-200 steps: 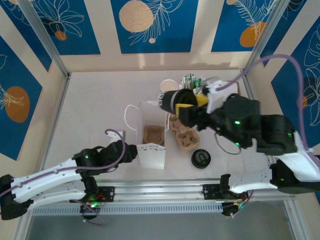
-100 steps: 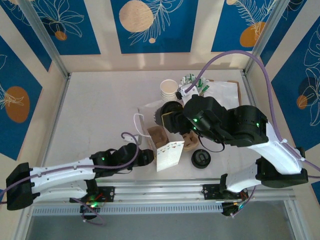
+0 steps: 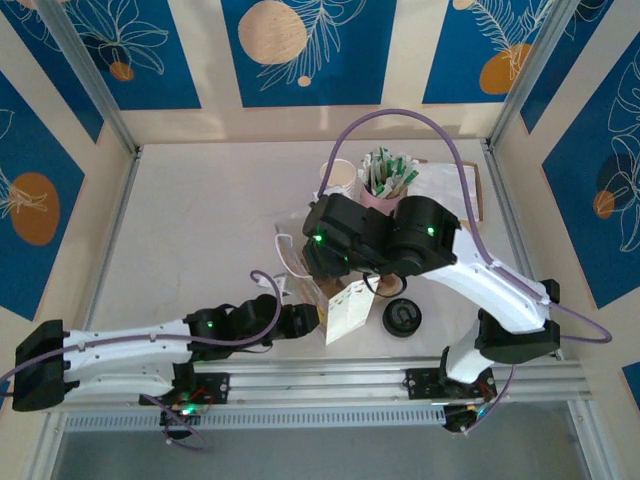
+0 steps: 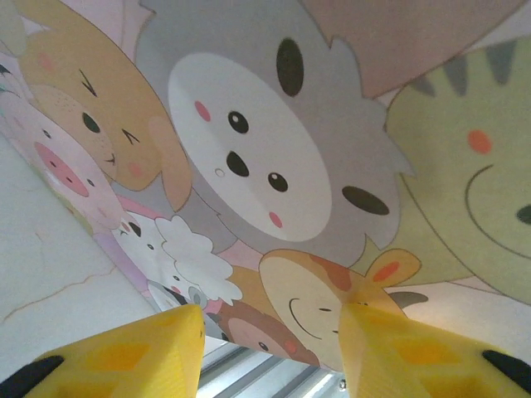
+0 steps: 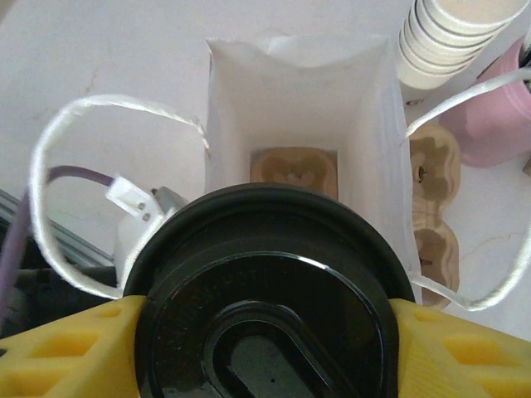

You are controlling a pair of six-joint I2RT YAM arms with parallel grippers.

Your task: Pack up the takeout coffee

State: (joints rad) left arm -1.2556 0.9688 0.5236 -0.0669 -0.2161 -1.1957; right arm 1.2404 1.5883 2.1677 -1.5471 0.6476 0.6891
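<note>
A takeout coffee cup with a black lid sits between my right gripper's yellow fingers, which are shut on its sides. It hangs right over the open mouth of the white paper bag. A cardboard cup carrier lies on the bag's floor. From above, the right arm covers the bag's top. The tilted bag shows its animal-print side. My left gripper is at the bag's near left corner. Up close, the printed bag looms just past my left gripper, whose jaws stand apart.
A stack of paper cups and a pink cup of sachets stand behind the bag. Another cardboard carrier lies to the bag's right. A loose black lid rests near the front rail. The bag's string handles loop outward.
The right arm has swung left and brought the coffee cup over the bag's mouth. The left gripper moved right along the bag's base, and the bag now leans, showing its printed side.
</note>
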